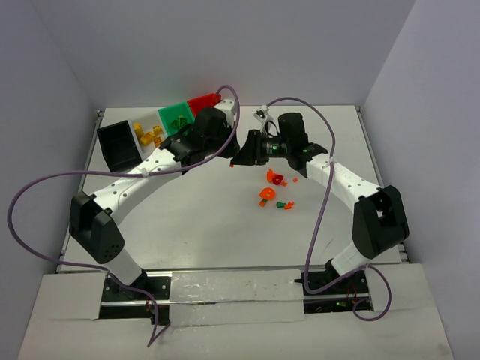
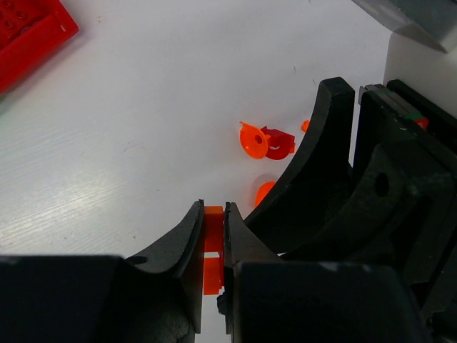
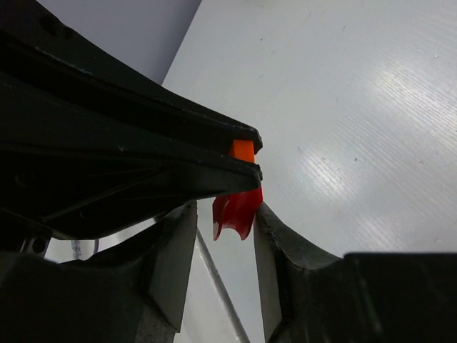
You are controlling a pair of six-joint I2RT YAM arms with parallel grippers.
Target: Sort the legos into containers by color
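My left gripper (image 2: 213, 209) is shut on a small orange lego (image 2: 213, 243) above the table's middle. A red lego (image 3: 238, 207) hangs from that orange piece (image 3: 243, 151). My right gripper (image 3: 225, 209) stands open around the red piece; its right finger (image 3: 285, 264) touches it and the left finger stands apart. In the top view both grippers meet tip to tip: left (image 1: 227, 150), right (image 1: 239, 155). The black bin (image 1: 118, 144), white bin (image 1: 141, 129) holding yellow pieces, green bin (image 1: 177, 116) and red bin (image 1: 202, 103) line the back left.
Loose legos lie in front of the right gripper: a red one (image 1: 275, 178), an orange one (image 1: 265, 195), a green one (image 1: 283, 204). In the left wrist view, orange (image 2: 252, 138) and red (image 2: 280, 143) pieces lie past the jaws, and the red bin's corner (image 2: 28, 32) shows top left.
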